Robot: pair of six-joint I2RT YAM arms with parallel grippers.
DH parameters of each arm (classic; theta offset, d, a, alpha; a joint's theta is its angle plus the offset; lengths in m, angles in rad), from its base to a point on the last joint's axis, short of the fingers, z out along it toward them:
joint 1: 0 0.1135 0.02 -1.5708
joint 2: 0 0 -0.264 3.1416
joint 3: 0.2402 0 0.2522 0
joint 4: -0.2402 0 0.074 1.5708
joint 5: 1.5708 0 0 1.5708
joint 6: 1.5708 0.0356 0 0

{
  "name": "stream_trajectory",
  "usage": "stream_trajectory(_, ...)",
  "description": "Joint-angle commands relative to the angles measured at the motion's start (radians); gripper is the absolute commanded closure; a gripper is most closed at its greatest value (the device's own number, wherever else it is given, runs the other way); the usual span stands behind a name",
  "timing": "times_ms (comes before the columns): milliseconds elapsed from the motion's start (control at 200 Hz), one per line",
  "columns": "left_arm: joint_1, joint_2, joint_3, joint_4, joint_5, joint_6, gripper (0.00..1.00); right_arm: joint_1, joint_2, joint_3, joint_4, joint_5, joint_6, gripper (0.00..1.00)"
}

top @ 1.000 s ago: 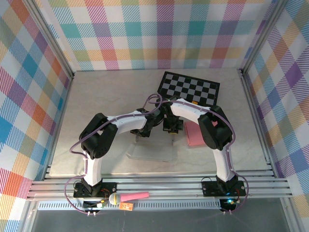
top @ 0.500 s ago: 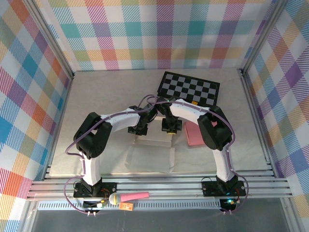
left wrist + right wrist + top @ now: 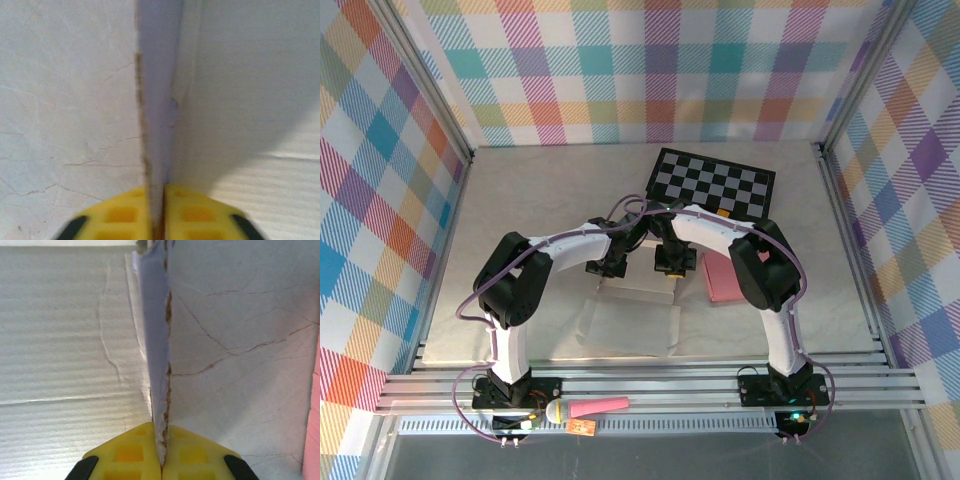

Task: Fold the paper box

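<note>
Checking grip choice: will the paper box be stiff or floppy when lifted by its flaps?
Probably light and fairly stiff: the paper box shows corrugated ribbing. Its thin flap, clamped in the right pincer, likely hinges at creases; the ragged edge may tear.

I count two grippers on my feeds, the left gripper [image 3: 156,196] and the right gripper [image 3: 161,439], and between them one paper box [image 3: 632,320] of white corrugated card. On the one table [image 3: 520,220] I also count one checkerboard [image 3: 712,182] and one flat pink pad [image 3: 723,281]. At the near edge I see one microphone with a pink handle [image 3: 588,409] and one small orange tag [image 3: 583,428].
</note>
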Motion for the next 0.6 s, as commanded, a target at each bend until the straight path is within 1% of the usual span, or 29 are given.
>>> stream_trajectory(0, 0.018, -0.011, 0.019, -0.055, -0.031, 0.014, 0.71, -0.006, 0.038, 0.010, -0.030, 0.005, 0.006, 1.00)
stream_trajectory(50, 0.026, -0.019, 0.025, -0.055, -0.019, 0.014, 0.67, -0.007, 0.038, 0.008, -0.028, 0.001, 0.005, 1.00)
stream_trajectory(155, 0.039, -0.023, 0.050, -0.059, 0.006, 0.026, 0.63, -0.008, 0.040, 0.006, -0.026, -0.002, 0.007, 1.00)
stream_trajectory(345, 0.051, 0.002, 0.061, -0.054, 0.077, 0.035, 0.64, -0.008, 0.046, 0.019, -0.031, -0.005, 0.006, 1.00)
stream_trajectory(475, 0.056, 0.005, 0.060, -0.062, 0.077, 0.027, 0.68, -0.009, 0.048, 0.019, -0.032, -0.005, 0.007, 1.00)
stream_trajectory(520, 0.057, -0.010, 0.060, -0.068, 0.068, 0.021, 0.66, -0.010, 0.048, 0.019, -0.032, -0.009, 0.009, 1.00)
stream_trajectory(595, 0.063, -0.051, 0.068, -0.104, 0.063, -0.016, 0.59, -0.011, 0.047, 0.019, -0.033, -0.014, 0.011, 1.00)
